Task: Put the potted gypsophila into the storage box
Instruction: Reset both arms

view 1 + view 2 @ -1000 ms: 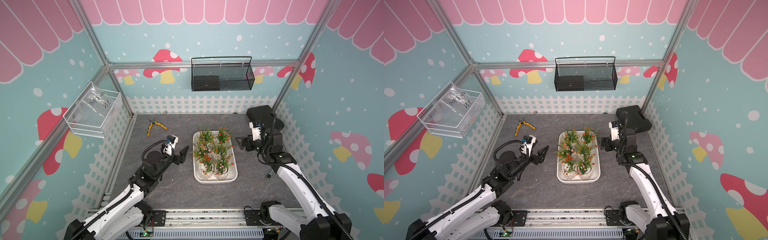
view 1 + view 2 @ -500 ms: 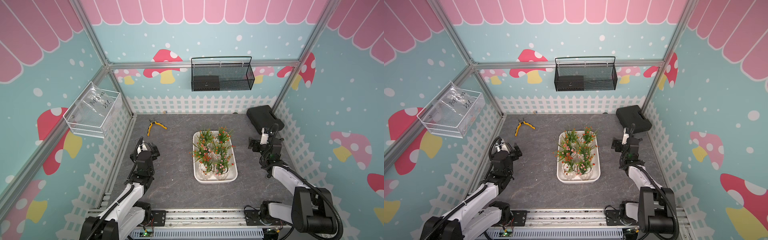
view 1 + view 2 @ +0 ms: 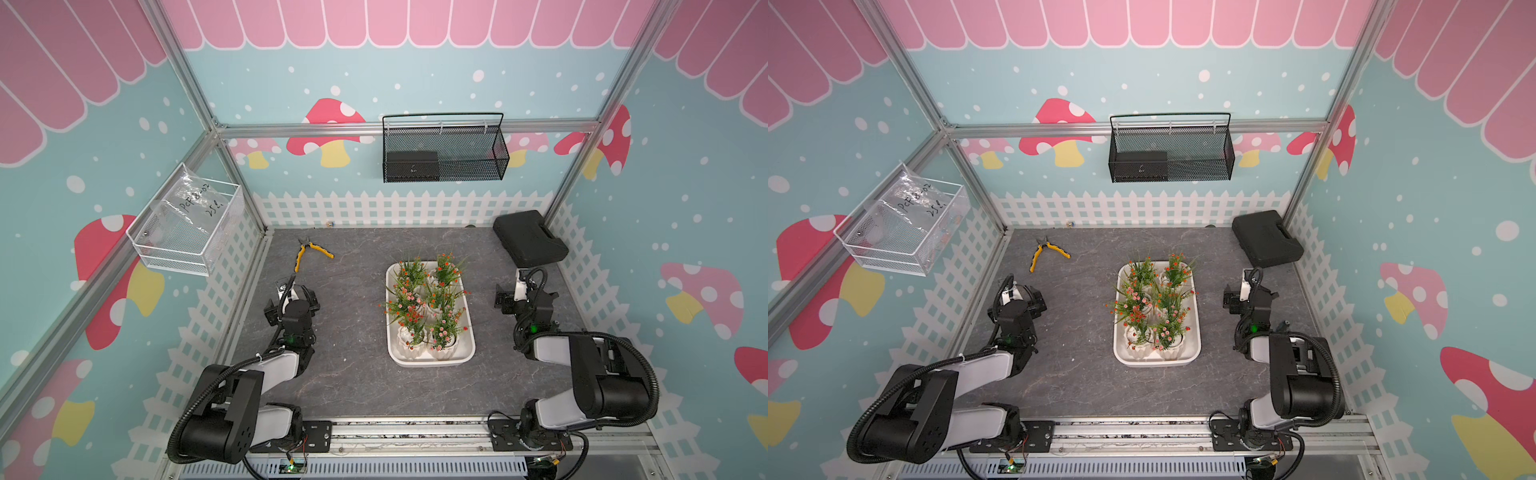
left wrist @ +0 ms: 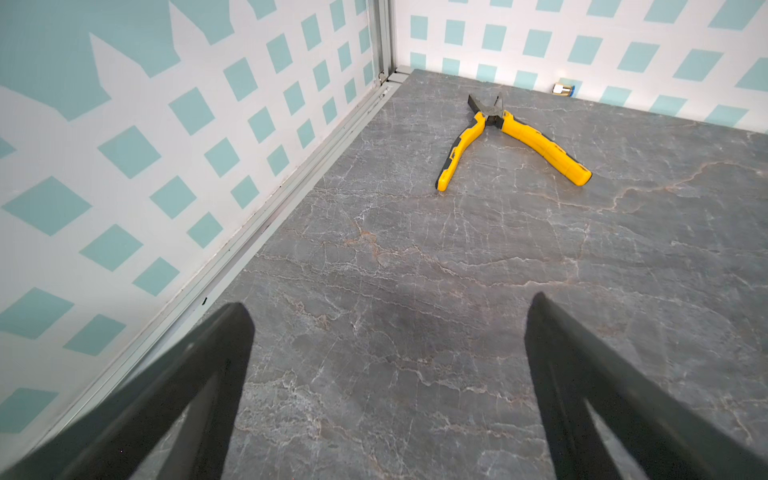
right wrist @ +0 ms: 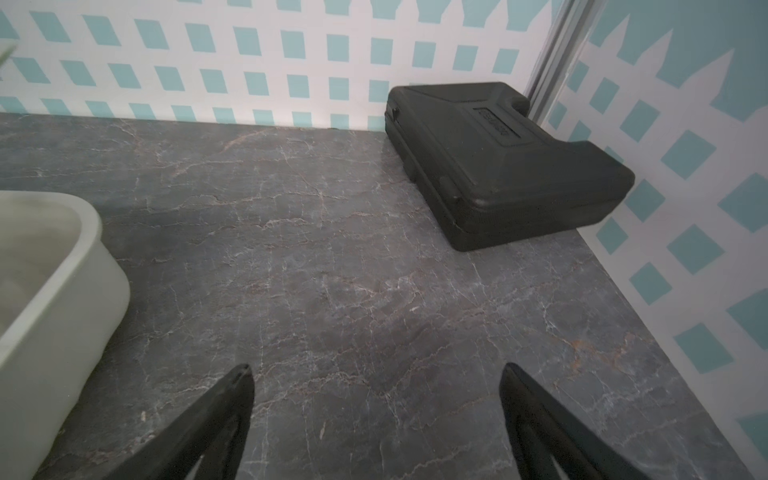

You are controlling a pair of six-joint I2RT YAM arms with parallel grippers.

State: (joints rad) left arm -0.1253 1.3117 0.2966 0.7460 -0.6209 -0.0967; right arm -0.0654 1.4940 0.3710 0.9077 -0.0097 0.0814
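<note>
In the left wrist view the left fingers (image 4: pixel 199 374) stood spread wide with nothing between them, low over bare desk (image 4: pixel 415 291); yellow pliers (image 4: pixel 515 133) lay well ahead of the tips and no pot showed. In the right wrist view the right fingers (image 5: pixel 208 428) were likewise parted and empty, a corner of the storage box (image 5: pixel 62 282) just beside the finger nearer the desk's middle, a black case (image 5: pixel 498 166) well ahead. In both top views all six potted gypsophila (image 3: pixel 426 307) stood upright in two rows inside the box, between the two sets of fingers and apart from both, so the task looked done. The pots seemed light, rigid and perhaps slick, the sprigs soft; any grip belonged on the ribbed pot wall, under the foliage.
</note>
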